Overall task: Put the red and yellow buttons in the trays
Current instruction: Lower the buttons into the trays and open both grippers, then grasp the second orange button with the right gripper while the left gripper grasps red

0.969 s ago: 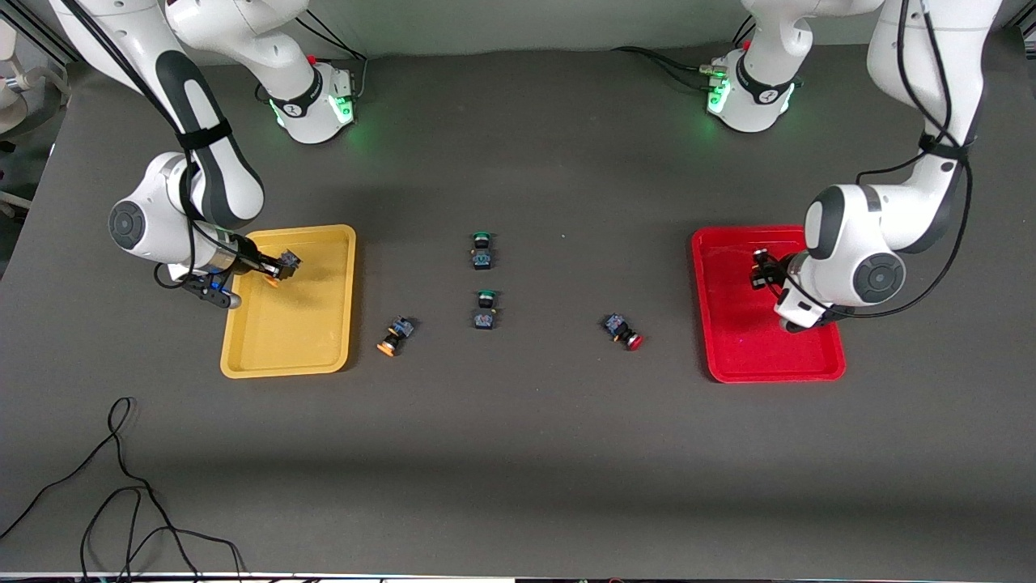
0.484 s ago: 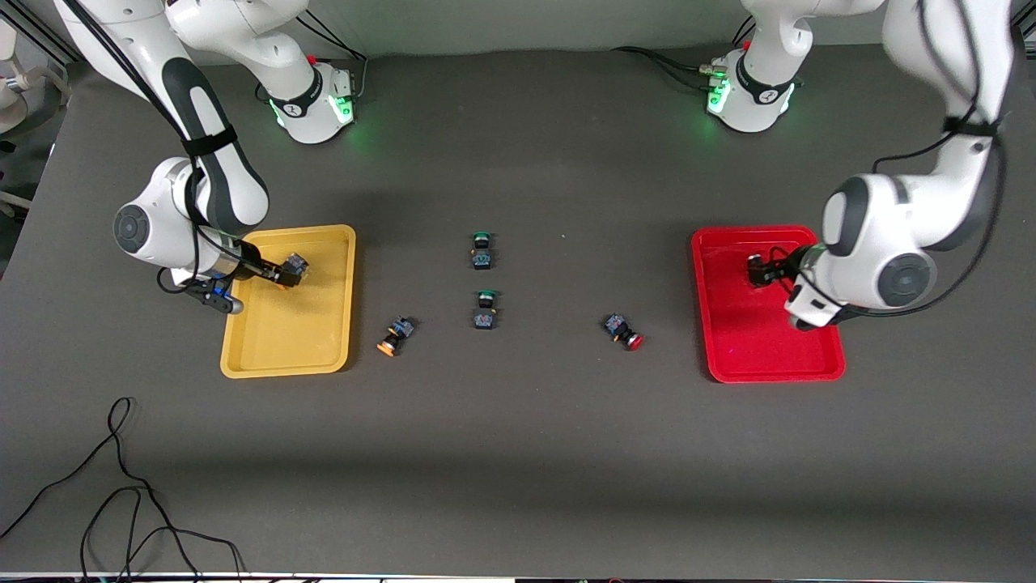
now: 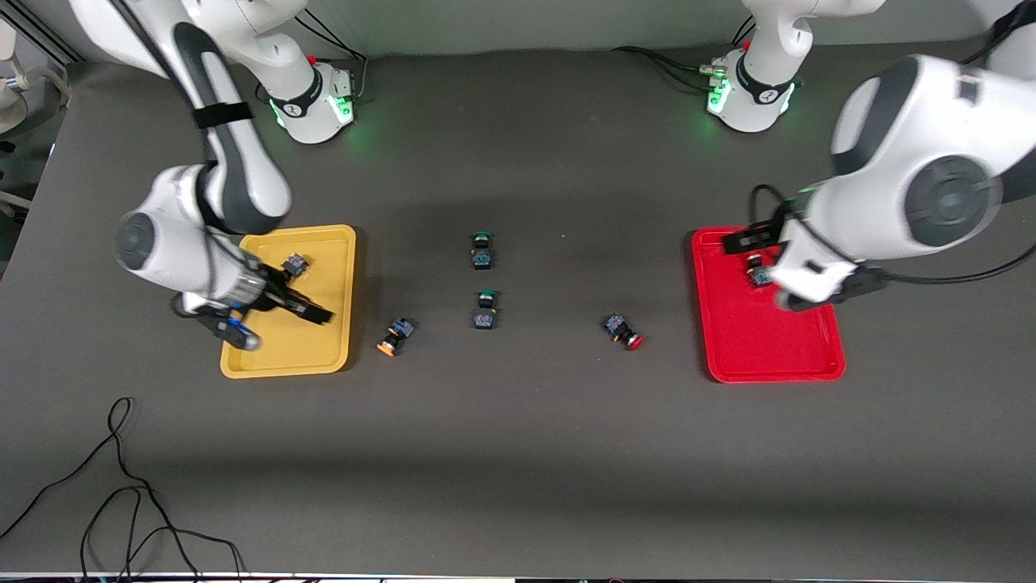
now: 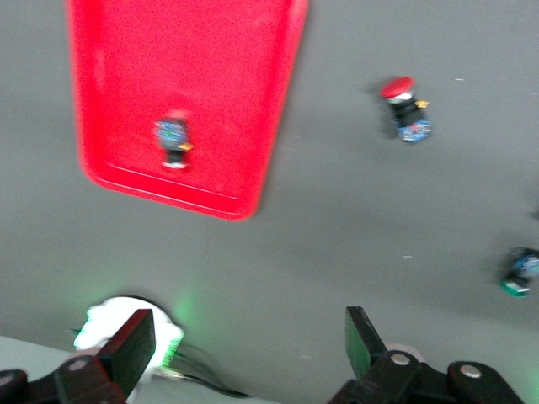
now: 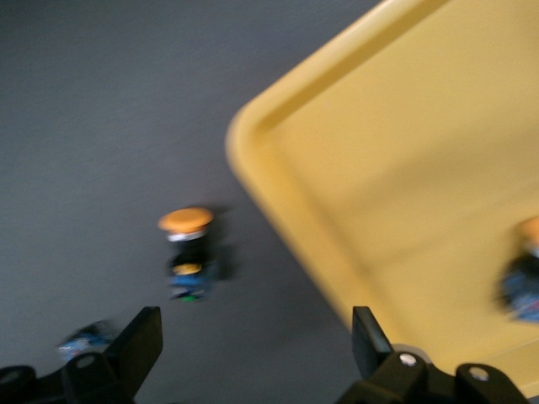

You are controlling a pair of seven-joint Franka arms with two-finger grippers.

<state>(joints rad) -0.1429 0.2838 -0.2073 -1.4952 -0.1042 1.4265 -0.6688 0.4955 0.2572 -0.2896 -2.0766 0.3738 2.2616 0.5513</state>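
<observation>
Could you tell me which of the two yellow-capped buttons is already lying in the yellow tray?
The yellow-capped button beside the right pincer lies inside the yellow tray. The other yellow-capped button lies on the table beside that tray, toward the green-capped buttons.

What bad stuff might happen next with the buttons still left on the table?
The orange-capped button lies close beside the yellow tray; the open right gripper might bump the rim while reaching for it. The red-capped button lies on its side, so it may roll or slip when the open left gripper closes on it. Two green-capped buttons sit between them and could be grabbed by mistake.
</observation>
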